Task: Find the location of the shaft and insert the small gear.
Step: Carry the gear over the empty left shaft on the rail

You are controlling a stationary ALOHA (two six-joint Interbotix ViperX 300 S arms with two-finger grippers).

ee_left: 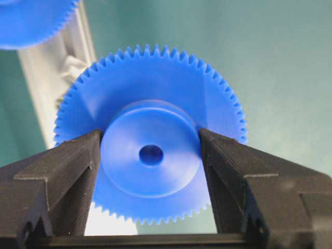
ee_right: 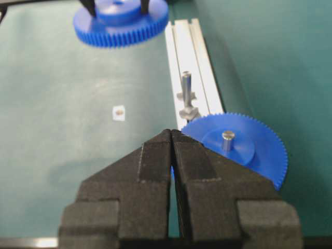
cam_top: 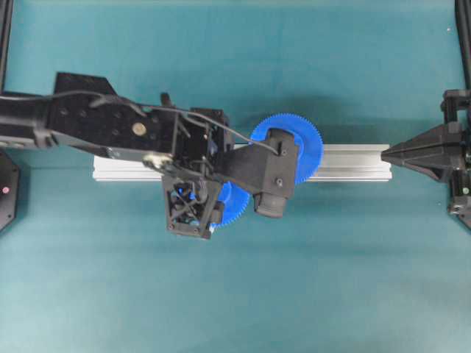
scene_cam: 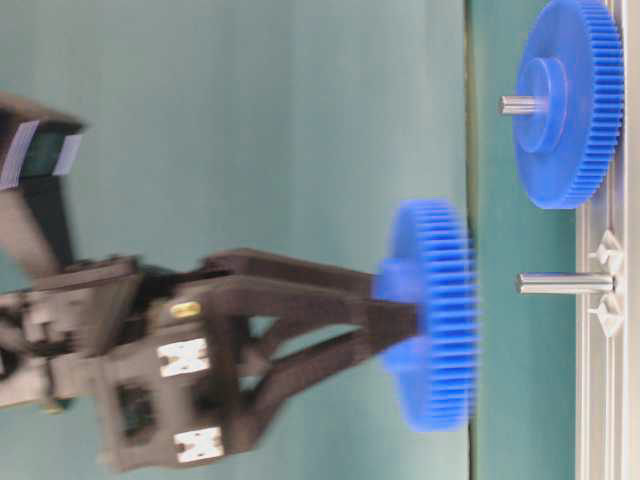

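My left gripper [ee_left: 150,155] is shut on the small gear [ee_left: 155,98], a bright blue toothed wheel. Its two black fingers [ee_left: 78,166] press on either side of the raised hub, whose dark centre hole faces the camera. In the table-level view the small gear [scene_cam: 435,315] hangs in the air, clear of the tip of the shaft [scene_cam: 560,283]. The shaft [ee_right: 185,83] is a short silvery pin standing upright on the aluminium rail [ee_right: 179,41]. In the overhead view the left arm hides it. My right gripper [ee_right: 171,132] is shut on nothing at the rail's right end.
The bigger blue gear [cam_top: 294,140] sits on the rail [cam_top: 346,162] over its own grey pin [ee_right: 227,139], right of the shaft. A tiny white piece [ee_right: 119,112] lies on the green mat. The left arm's black body [cam_top: 110,121] crosses the rail's left half.
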